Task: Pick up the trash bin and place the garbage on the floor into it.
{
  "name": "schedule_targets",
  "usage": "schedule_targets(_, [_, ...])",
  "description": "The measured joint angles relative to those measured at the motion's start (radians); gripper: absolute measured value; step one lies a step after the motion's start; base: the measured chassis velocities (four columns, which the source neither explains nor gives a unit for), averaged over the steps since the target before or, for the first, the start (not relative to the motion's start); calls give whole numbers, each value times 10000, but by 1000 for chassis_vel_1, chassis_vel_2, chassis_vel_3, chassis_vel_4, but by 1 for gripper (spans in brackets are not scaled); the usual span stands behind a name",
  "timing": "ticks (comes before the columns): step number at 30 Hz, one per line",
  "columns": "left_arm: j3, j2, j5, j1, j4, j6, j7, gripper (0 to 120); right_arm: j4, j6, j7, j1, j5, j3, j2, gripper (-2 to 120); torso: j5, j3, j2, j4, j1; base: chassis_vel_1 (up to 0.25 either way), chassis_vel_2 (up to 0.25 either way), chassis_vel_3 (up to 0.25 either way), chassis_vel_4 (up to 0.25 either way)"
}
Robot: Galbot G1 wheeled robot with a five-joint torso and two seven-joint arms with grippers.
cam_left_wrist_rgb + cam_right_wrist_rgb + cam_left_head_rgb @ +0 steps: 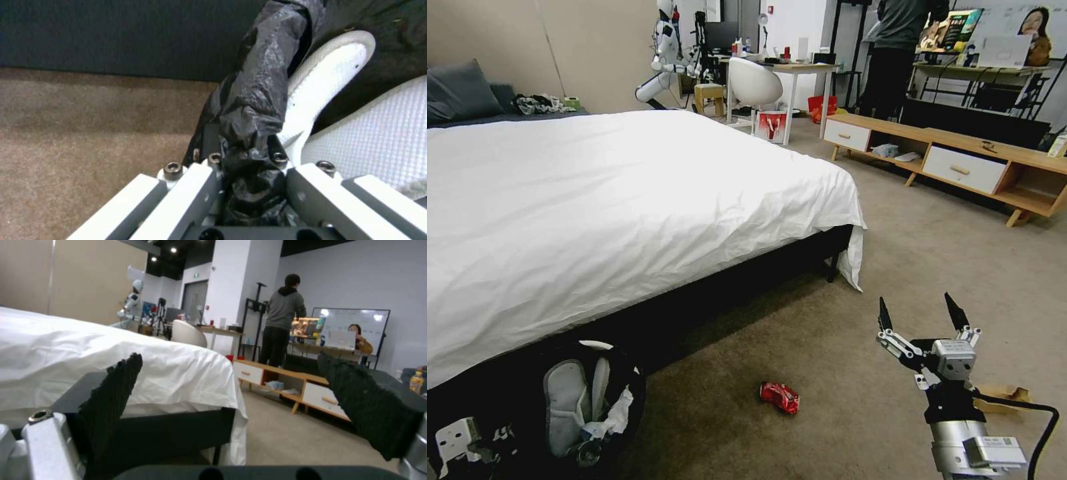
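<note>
Trash bin (pixel 577 407): round, black-bagged, white rim, tilted beside the bed; grey flap and white tissue inside; bagged rim pinched by left gripper (pixel 249 166)
Garbage: crushed red can (pixel 780 397) on carpet; tan cardboard (pixel 1006 393) farther right
Floor (pixel 840 320): beige carpet

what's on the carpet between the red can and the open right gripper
Nothing: in the head view, bare floor separates the crushed red can from the right gripper.

Glossy crinkled plastic bag (pixel 256 100) — matt short-pile carpet (pixel 89 133).
</note>
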State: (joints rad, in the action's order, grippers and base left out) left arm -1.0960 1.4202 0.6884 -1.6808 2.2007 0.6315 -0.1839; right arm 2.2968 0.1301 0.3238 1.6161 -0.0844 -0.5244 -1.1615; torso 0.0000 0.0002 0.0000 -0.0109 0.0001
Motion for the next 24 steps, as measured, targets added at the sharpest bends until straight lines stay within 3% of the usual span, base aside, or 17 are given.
schedule_targets(19, [-47,6,25,17,-53,-6,5,1,-81,0,-6,-59,24,50,-22,100,0,0,0,-8,1,-37,-37,-35,-42])
schedule_targets(21, [-54,10,37,20,-58,-6,-3,1,-85,0,-6,-67,24,54,-12,100,0,0,0,5,0,0,0,0,0])
schedule_targets(24, [-59,10,43,20,-64,-6,-9,1,-101,0,-6,-67,25,67,-15,100,0,0,0,4,0,0,0,0,0])
